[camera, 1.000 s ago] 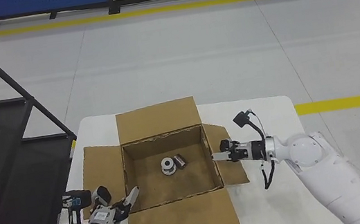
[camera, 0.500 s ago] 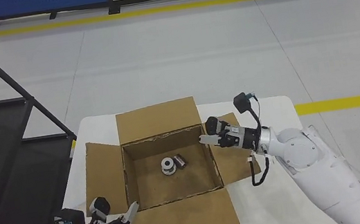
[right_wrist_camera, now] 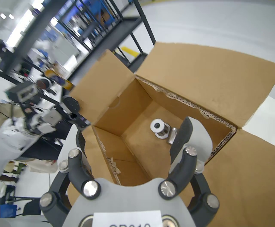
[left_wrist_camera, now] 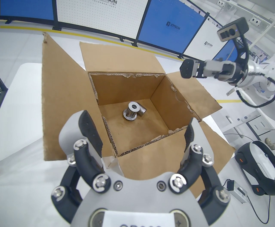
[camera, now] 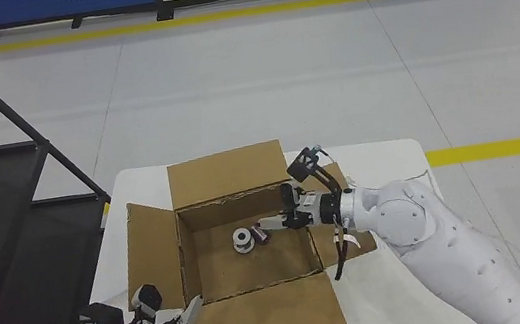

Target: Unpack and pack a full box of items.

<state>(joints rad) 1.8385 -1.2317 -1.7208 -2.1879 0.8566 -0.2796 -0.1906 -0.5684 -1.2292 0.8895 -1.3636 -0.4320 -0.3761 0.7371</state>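
Top view.
- Item 1: open brown cardboard box (camera: 228, 175), four flaps spread, at the centre of the frame on a white table (camera: 399, 278).
- Item 2: silver flanged metal cylinder (camera: 242, 238), upright on the box floor, slightly above the floor's middle.
- Item 3: small dark metal cylinder (camera: 261, 233), lying just to the right of item 2 and close against it. I cannot tell whether they touch.
- Right gripper (camera: 272, 227): right of centre, reaching in over the box's right wall, with its tips just beside item 3.
- Left gripper (camera: 172, 304): lower left of the frame, at the corner of the near flap and outside the box.
- Black metal rack (camera: 10, 250): at the left edge.

Left wrist view.
- I see the left gripper (left_wrist_camera: 137, 129) with its fingers (left_wrist_camera: 86, 124) spread wide and nothing between them. It is aimed at the near corner of the box (left_wrist_camera: 62, 96).
- The flanged cylinder (left_wrist_camera: 130, 110) and the small cylinder (left_wrist_camera: 142, 111) sit together on the box floor.
- The right gripper (left_wrist_camera: 188, 68) hangs above the right-side flap.

Right wrist view.
- I see the right gripper (right_wrist_camera: 132, 135) released, its fingers (right_wrist_camera: 184, 133) parted, holding nothing.
- It sits above the open box (right_wrist_camera: 204, 81).
- The flanged cylinder (right_wrist_camera: 159, 128) stands bore-up on the floor.
- The small cylinder (right_wrist_camera: 171, 135) lies against it, partly hidden behind one finger.
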